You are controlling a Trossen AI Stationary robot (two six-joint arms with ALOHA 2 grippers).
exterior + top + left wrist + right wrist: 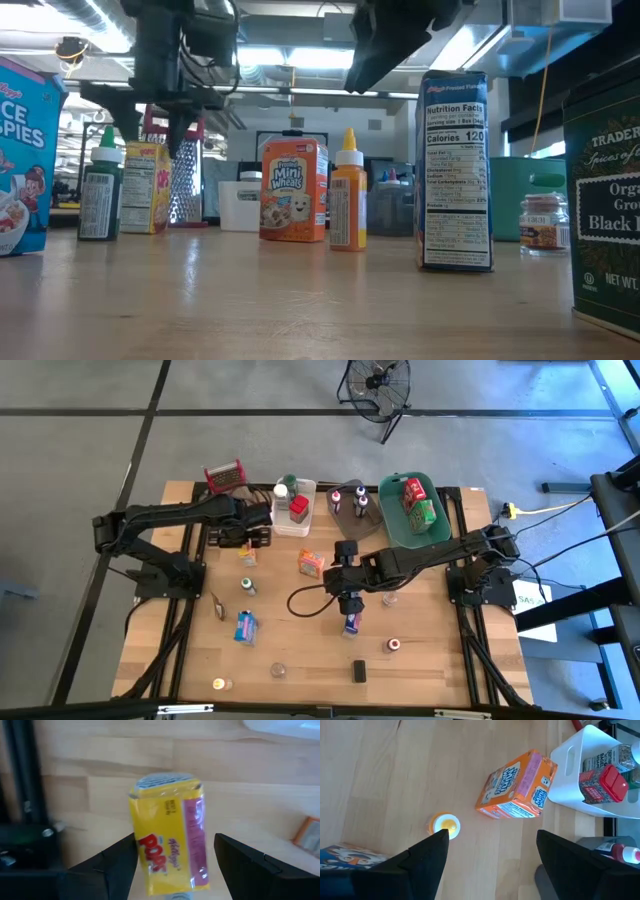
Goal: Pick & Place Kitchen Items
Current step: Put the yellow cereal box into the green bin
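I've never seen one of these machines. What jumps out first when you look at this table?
Two dark arms reach in from either side of a wooden table strewn with small groceries. The left gripper hangs open around a yellow cereal box near the white bin at the back. The right gripper hovers open mid-table, above the bare wood beside an orange Mini-Wheats box and an orange-capped bottle.
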